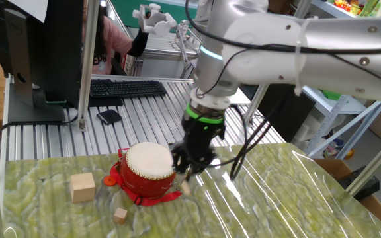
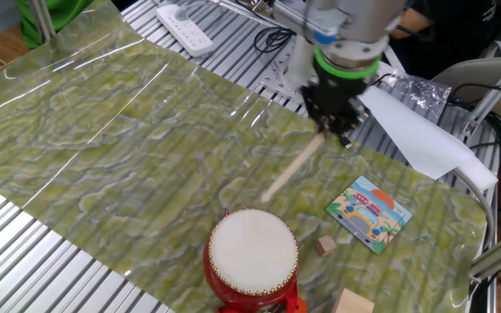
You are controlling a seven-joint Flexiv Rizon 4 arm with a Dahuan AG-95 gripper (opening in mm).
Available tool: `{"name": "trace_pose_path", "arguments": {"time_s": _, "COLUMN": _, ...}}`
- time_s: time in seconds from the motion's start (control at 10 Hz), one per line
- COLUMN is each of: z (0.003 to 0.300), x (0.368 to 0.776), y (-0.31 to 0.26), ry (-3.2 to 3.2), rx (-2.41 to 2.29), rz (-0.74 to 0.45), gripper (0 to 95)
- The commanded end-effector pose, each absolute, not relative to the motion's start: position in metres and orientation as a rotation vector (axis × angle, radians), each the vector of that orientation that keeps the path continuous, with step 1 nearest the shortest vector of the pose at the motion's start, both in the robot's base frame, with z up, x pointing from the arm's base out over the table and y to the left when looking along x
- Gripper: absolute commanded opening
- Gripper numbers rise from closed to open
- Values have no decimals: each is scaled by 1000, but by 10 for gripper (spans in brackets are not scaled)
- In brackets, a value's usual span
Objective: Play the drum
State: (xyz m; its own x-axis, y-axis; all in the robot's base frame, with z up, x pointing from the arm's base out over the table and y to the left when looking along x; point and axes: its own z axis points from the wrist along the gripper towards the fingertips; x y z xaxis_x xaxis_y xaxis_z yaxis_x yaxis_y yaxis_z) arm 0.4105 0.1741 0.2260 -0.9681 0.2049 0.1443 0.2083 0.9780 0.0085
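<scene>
The drum [image 1: 149, 163] is small, round and red with a cream-white head and stands on the green marbled mat; it also shows at the bottom of the other fixed view [image 2: 252, 252]. My gripper [image 1: 188, 164] is right beside the drum, shut on a thin wooden stick [image 2: 290, 169]. In the other fixed view the gripper [image 2: 332, 122] is beyond the drum. The stick slants down from it toward the drum's far rim, its free end just short of the head. I cannot tell whether it touches.
Two plain wooden cubes [image 1: 83, 187] [image 1: 120, 215] lie left of and in front of the drum. A picture card [image 2: 370, 213] lies on the mat. A keyboard [image 1: 124, 88], a power strip [image 2: 183, 29] and a white sheet [image 2: 416, 130] lie beyond the mat.
</scene>
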Motion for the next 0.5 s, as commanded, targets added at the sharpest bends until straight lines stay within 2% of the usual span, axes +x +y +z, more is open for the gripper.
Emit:
{"name": "trace_pose_path", "arguments": {"time_s": 0.1, "z": 222, "x": 414, "y": 180, "ry": -2902, "rx": -371, "rz": -1, "gripper": 0}}
{"name": "trace_pose_path", "arguments": {"time_s": 0.5, "z": 222, "x": 414, "y": 181, "ry": -2816, "rx": -395, "rz": 22, "gripper": 0}}
